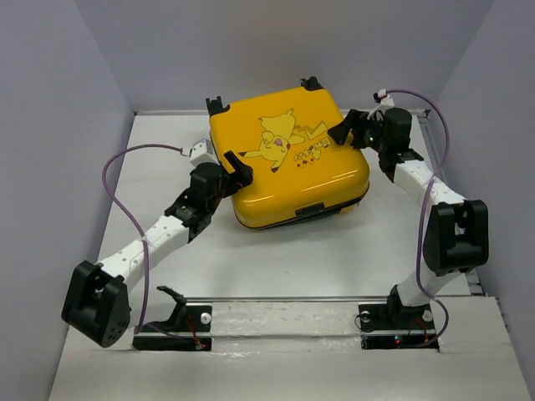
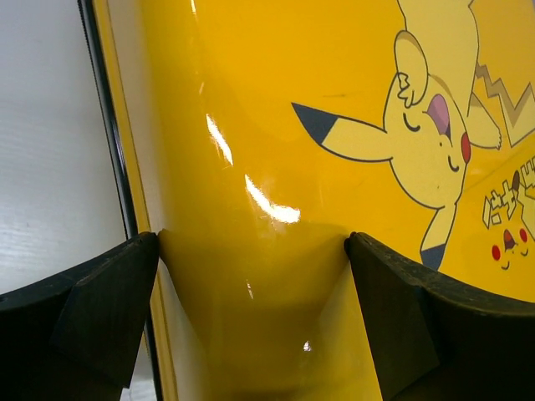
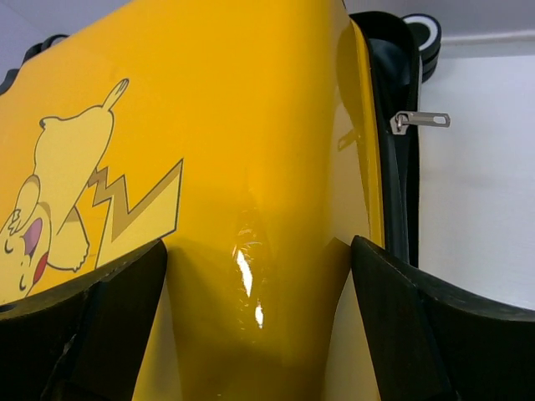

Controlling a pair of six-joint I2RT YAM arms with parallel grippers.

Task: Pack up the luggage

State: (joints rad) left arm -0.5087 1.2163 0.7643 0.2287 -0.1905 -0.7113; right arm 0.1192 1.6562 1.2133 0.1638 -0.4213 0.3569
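One luggage [image 1: 288, 163]: glossy yellow shell, Pikachu lid up, flat on surface [image 1: 276, 259]; black wheels at far edge. Two tools; left tool [image 1: 237, 167] and right tool [image 1: 345, 130] both wide open over lid.

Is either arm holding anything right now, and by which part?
Nothing is held. The left fingers and right fingers are both spread open over the lid of the luggage, at opposite edges, clamping nothing.

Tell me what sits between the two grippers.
The yellow suitcase fills the stretch between the left gripper and the right gripper, as the top view shows.
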